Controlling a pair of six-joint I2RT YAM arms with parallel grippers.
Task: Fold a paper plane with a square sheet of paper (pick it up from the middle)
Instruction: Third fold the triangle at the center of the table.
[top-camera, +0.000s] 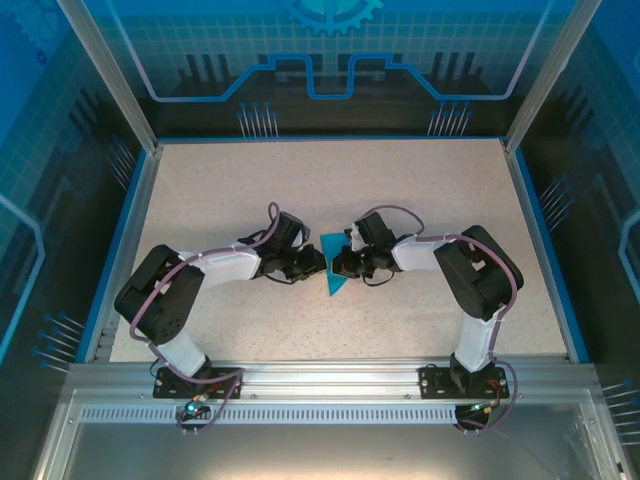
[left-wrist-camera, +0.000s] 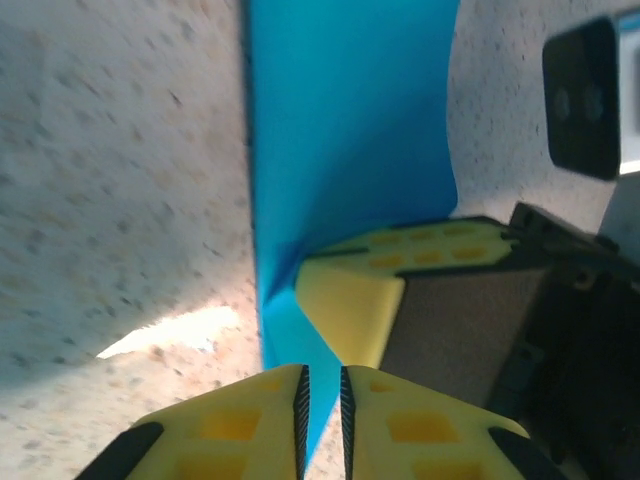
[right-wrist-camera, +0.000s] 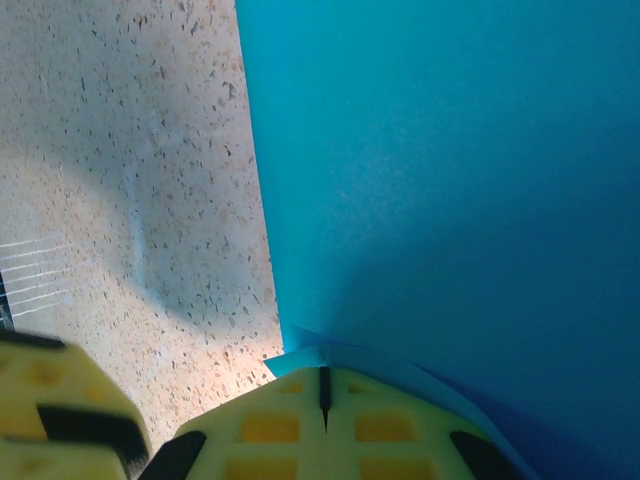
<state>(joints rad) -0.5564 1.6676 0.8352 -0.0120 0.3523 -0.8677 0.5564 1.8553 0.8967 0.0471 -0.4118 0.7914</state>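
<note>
The blue sheet of paper (top-camera: 333, 282) is at mid-table between both grippers, showing a pointed tip toward the near edge. In the left wrist view the paper (left-wrist-camera: 350, 130) lies on the table, and its lower part shows beyond the narrow slot between the yellow jaws of my left gripper (left-wrist-camera: 322, 385), which stand slightly apart. My right gripper (right-wrist-camera: 323, 375) is shut, with a folded corner of the paper (right-wrist-camera: 450, 180) pinched at its tip. The grippers face each other, left gripper (top-camera: 316, 264) and right gripper (top-camera: 340, 266) nearly touching.
The speckled tabletop (top-camera: 330, 180) stretches behind and to both sides, bounded by a blue rim (top-camera: 130, 230) and metal frame posts. The right gripper's yellow finger (left-wrist-camera: 355, 300) sits close in front of my left jaws.
</note>
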